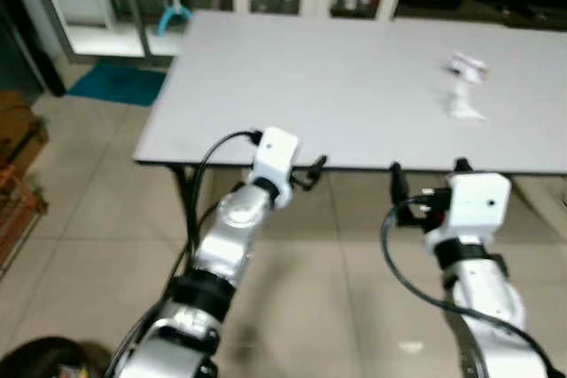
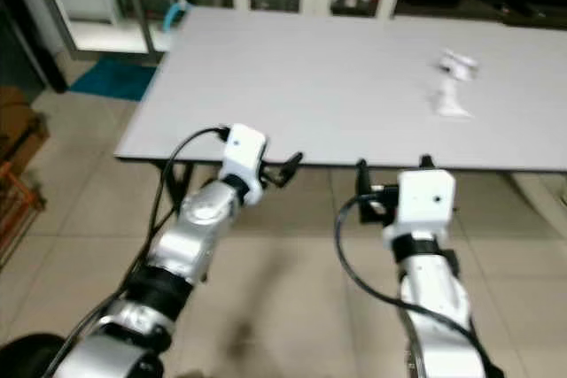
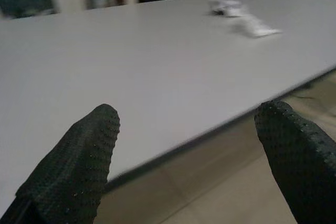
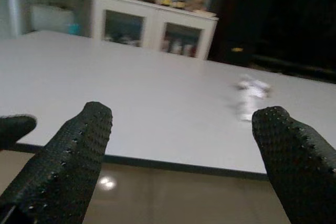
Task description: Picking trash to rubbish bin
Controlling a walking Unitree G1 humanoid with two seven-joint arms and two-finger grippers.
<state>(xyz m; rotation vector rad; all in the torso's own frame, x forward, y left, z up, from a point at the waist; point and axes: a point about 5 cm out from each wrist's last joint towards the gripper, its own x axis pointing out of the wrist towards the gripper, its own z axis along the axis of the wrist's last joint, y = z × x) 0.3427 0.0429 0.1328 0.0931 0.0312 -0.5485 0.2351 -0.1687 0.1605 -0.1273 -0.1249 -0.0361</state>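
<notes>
- Trash [image 1: 464,86], two crumpled white scraps, lies on the far right part of a pale grey worktop [image 1: 337,86], one scrap just beyond the other; blur hides whether they touch.
- Both scraps sit well apart from the worktop's near edge and from both arms.
- Left pincer [image 1: 306,174] hangs just at the near edge of the worktop, a little above its height, over the tiled floor [image 1: 97,245].
- Its wrist view shows its two black fingers [image 3: 79,166] spread wide, nothing between them, with the worktop edge running across the gap and the scraps far off.
- Right pincer [image 1: 428,174] sits to the right of the left one, also at the near edge and short of the surface.
- Its fingers [image 4: 68,156] too stand wide apart and empty, the scraps seen ahead between them, nearer the right finger.
- Both silver arms reach forward from the bottom of the head views, black cables looping beside each wrist.
- Behind the worktop stands a white cabinet [image 4: 157,32] with glass doors and small items inside; figures on its top are too blurred to tell.
- A teal mat [image 1: 115,84] lies on the floor at far left, beside a glass door.
- An orange rack [image 1: 18,196] shows at the left edge.
</notes>
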